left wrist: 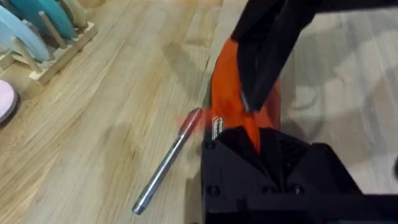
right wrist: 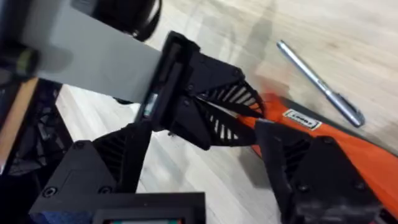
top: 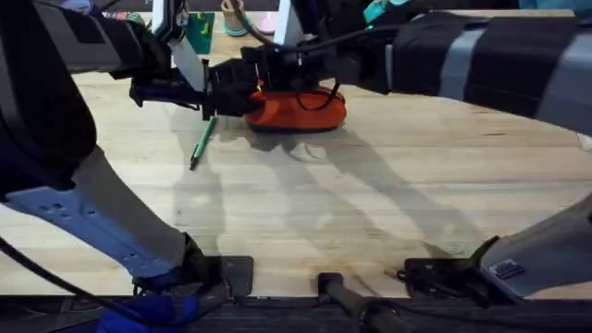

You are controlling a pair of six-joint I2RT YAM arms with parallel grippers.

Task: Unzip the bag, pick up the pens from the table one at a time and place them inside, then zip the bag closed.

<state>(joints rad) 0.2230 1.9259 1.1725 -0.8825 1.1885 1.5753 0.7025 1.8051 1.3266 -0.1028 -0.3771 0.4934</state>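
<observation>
On the pale, grained plank worktop (top: 388, 194) lies one slim green pen (top: 203, 141), left of centre. Beyond it the oblong orange fabric bag (top: 305, 109) sits far-centre, a second pen (left wrist: 166, 163) (silvery metal) just beside it. The left gripper's shut jaws are at the bag, the right gripper (top: 277, 69) is open above it; whether the left grips it, I cannot tell.
</observation>
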